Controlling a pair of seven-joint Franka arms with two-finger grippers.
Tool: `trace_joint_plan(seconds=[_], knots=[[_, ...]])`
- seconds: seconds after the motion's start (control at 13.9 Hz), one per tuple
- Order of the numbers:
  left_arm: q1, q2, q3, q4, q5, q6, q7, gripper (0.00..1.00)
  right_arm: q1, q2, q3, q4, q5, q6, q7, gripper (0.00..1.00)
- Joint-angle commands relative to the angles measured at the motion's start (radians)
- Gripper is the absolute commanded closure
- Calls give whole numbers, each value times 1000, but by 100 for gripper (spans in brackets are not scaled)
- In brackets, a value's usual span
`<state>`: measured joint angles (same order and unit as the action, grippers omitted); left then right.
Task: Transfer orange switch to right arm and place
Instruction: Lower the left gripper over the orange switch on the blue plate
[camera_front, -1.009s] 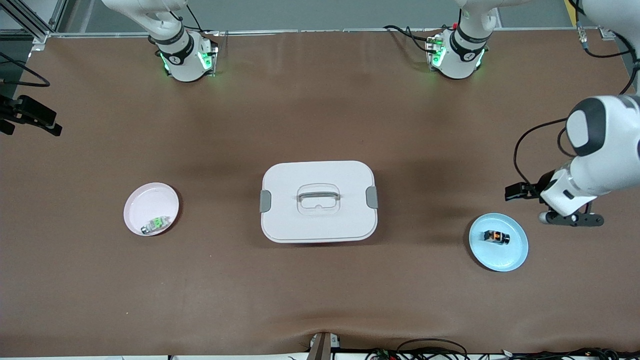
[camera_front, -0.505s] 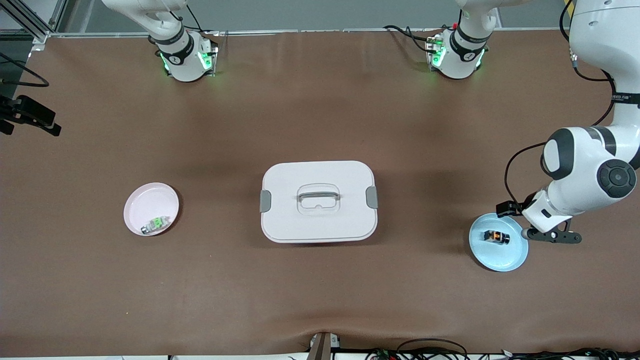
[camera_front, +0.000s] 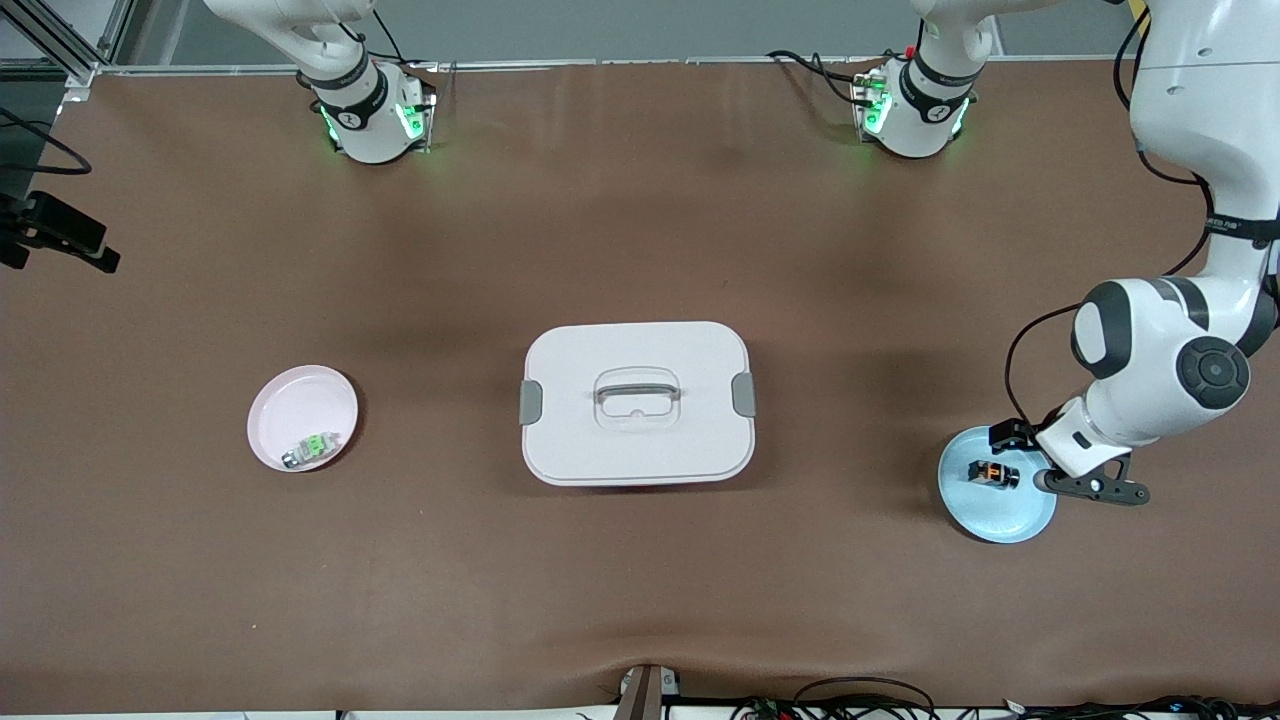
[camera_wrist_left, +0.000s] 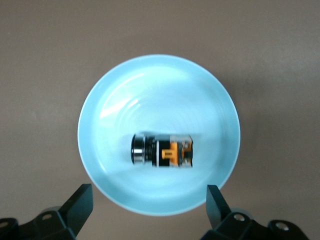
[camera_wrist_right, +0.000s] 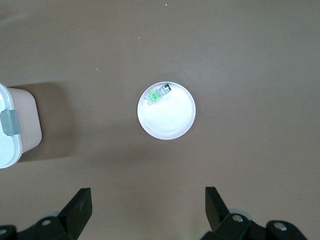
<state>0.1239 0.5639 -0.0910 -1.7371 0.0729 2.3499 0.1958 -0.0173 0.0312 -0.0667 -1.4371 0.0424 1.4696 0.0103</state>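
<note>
The orange switch (camera_front: 993, 473) lies on its side in a light blue plate (camera_front: 990, 515) toward the left arm's end of the table. My left gripper (camera_front: 1050, 462) hangs over that plate's rim, open and empty. In the left wrist view the switch (camera_wrist_left: 162, 150) lies in the blue plate (camera_wrist_left: 160, 90), and the left gripper (camera_wrist_left: 150, 205) is open with its fingertips spread wider than the switch. My right gripper (camera_wrist_right: 148, 207) is open and empty, high above the table near a pink plate (camera_wrist_right: 167, 122); the right arm waits.
A white lidded box (camera_front: 637, 402) with a handle stands mid-table. The pink plate (camera_front: 300, 400) toward the right arm's end holds a pale grey switch with a green face (camera_front: 310, 448). Cables run along the table's edge nearest the front camera.
My left arm has swung toward the front camera and come over the blue plate's rim. The switch, plates, box and right arm have not moved.
</note>
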Motion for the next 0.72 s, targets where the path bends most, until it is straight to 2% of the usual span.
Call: trace_joint_plan(seconds=[0.0,0.29,0.65], knots=[[0,71,-6,65,8,0,13,0,-27,-2,5,4,27,-3,31,0],[-9,137,-9,109,4,0,11,0,-21,-2,10,4,28,-2,85,0],[-12,171,-9,129,5,0,13,0,-18,-2,13,3,14,-3,65,0]])
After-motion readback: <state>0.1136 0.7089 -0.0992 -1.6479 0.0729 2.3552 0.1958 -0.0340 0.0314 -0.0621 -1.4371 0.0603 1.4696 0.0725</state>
